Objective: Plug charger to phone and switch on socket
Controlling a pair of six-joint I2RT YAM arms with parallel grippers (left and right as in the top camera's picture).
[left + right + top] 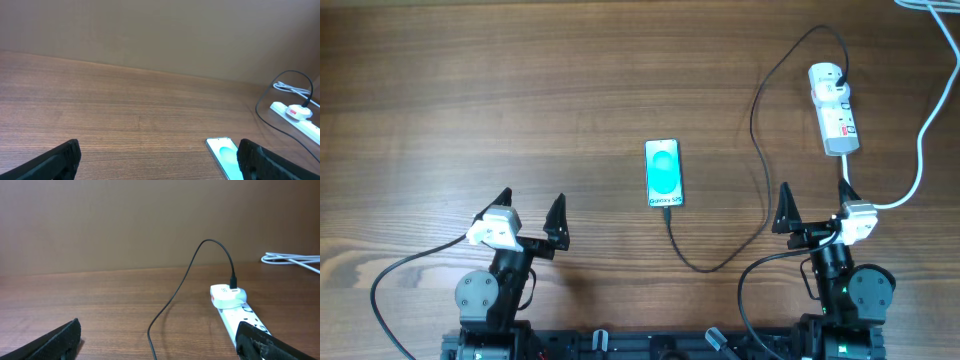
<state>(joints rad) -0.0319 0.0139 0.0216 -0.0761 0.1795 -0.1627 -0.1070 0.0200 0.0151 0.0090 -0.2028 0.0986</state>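
Phone (663, 172) lies flat near the middle of the wooden desk (470, 90), its cyan-green screen up and its lettered end toward 6 o'clock. The charger (757, 120) is a thin black cable. Its tip meets the phone's 6 o'clock edge, but the overhead view does not show whether it is seated. From there the cable dips toward 5 o'clock, climbs along the desk toward 1 o'clock, and loops down into a white adapter (826, 80).

The adapter sits on the far end of the socket (836, 122), a white strip lying at about 2 o'clock from the phone with its length running roughly 12 to 6. Small red marks show on the strip; the switch position cannot be read. A thick white lead (918, 150) leaves the strip's near end and curves off toward 3 o'clock.

The left arm (495, 280) stands at 7 o'clock and the right arm (840, 275) at 5 o'clock. The left jaws are spread wide and hold nothing, well apart from the phone. In the left wrist view the dark fingers (55, 160) frame bare wood, with the phone (225, 152) just inside the right-hand one and the socket (300, 122) far off at 3 o'clock. The right jaws are also spread wide and empty, just short of the strip's near end. In the right wrist view the socket (240, 315) and adapter (227, 295) lie ahead at 1 o'clock, with the charger (172, 297) arching over them.
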